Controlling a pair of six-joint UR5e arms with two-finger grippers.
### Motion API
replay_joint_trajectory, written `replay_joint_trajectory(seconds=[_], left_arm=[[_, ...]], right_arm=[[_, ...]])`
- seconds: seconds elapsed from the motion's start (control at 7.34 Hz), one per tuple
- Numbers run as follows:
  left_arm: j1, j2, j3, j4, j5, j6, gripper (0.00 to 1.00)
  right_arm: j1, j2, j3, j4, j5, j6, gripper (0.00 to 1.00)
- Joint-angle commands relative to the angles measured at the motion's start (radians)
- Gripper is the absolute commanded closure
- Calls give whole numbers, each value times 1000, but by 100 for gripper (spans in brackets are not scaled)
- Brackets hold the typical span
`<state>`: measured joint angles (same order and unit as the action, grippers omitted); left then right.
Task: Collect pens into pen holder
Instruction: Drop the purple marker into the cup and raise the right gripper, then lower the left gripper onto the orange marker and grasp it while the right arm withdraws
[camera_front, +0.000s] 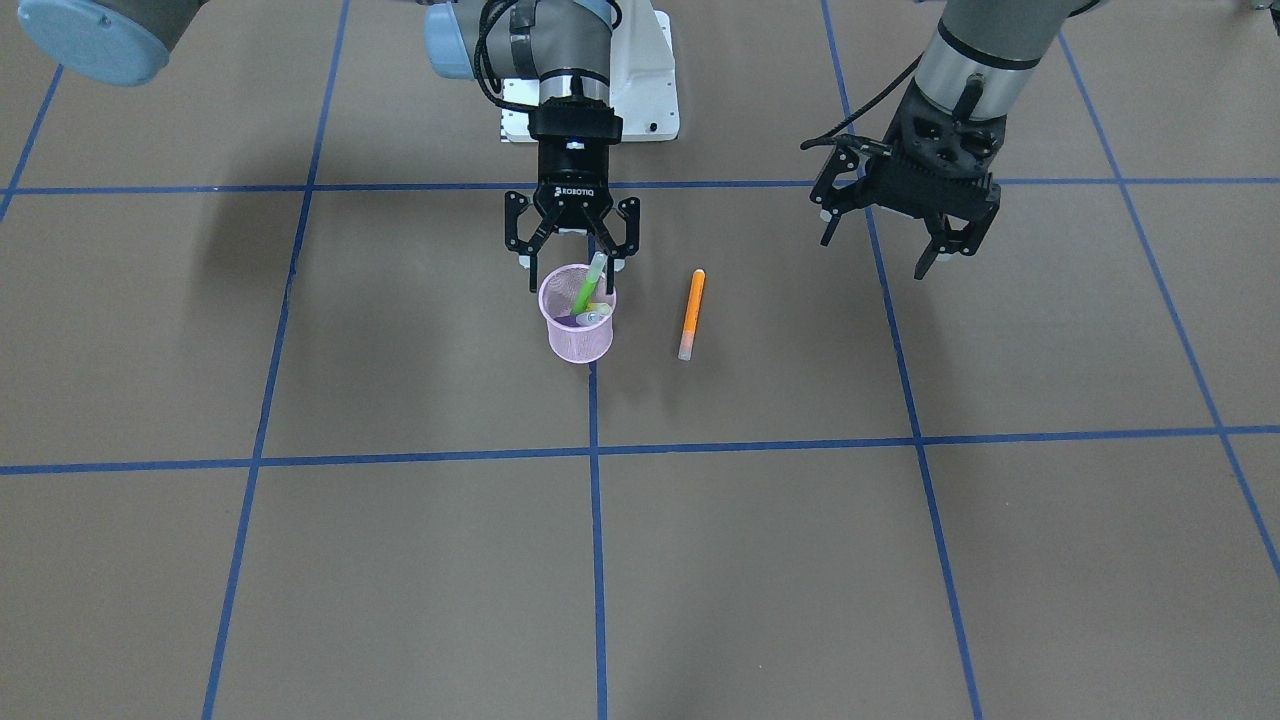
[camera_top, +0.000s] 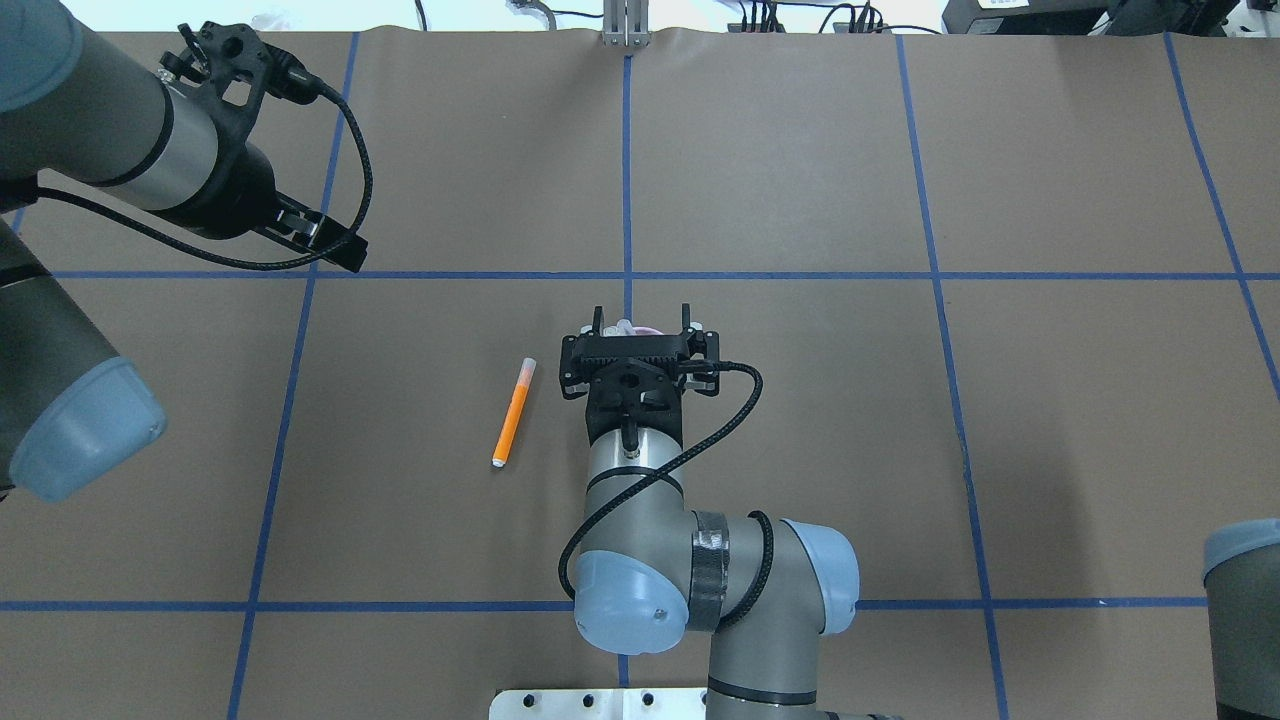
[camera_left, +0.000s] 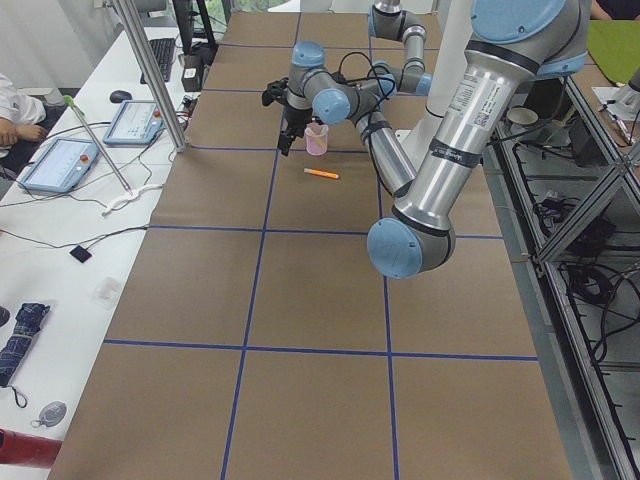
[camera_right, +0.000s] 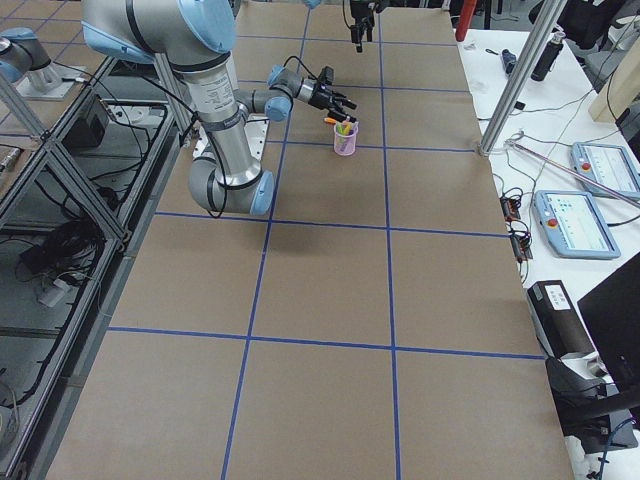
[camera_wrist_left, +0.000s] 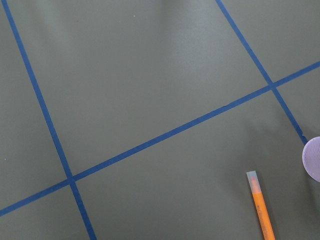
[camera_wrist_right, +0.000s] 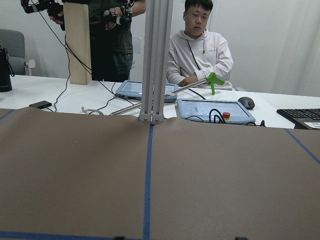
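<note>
The pink mesh pen holder (camera_front: 577, 338) stands upright near the table's middle; it also shows in the exterior left view (camera_left: 317, 141). A green pen (camera_front: 586, 289) leans inside it, cap up, with other pens' pale caps beside it. My right gripper (camera_front: 572, 268) hangs open just above the holder's rim, its fingers spread either side of the green pen's cap. In the overhead view the right gripper (camera_top: 641, 335) hides most of the holder. An orange pen (camera_front: 691, 314) lies flat beside the holder (camera_top: 513, 412). My left gripper (camera_front: 882, 250) is open and empty, raised off to the side.
Brown paper covers the table (camera_front: 760, 560), marked with blue tape lines (camera_front: 596, 520). The left wrist view shows the orange pen (camera_wrist_left: 261, 207) and the holder's edge (camera_wrist_left: 313, 159). Operators and control tablets (camera_wrist_right: 215, 110) sit beyond the far table edge.
</note>
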<state>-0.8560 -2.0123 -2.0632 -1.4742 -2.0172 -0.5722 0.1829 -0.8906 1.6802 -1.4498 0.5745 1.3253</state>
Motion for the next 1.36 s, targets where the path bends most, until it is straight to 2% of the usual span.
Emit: replay_joint_trajectory(seconds=[0.0,0.27,0.54,0.68,0.82,0.95,1.23], left_arm=[[2,0,0,0,0,-3,0],[37,-2,20,-1,2,-3,0],[118,-11,38,-36,3,-123,0],[165,-14,61,-76,35,-217,0],[245,-17,90,-99,169,-303,0],[303,-43,151,-132,258,-395,0],[310,-159,366,-240,258,-434,0]], right_arm=[[88,-2,93,0,220,-72,4],[252,-4,96,-14,566,-103,2],[416,-8,96,-120,903,-144,1],[494,-8,96,-153,1062,-203,1],[585,-8,95,-220,1237,-262,1],[657,-14,95,-260,1351,-334,0],[775,-24,96,-351,1474,-571,0]])
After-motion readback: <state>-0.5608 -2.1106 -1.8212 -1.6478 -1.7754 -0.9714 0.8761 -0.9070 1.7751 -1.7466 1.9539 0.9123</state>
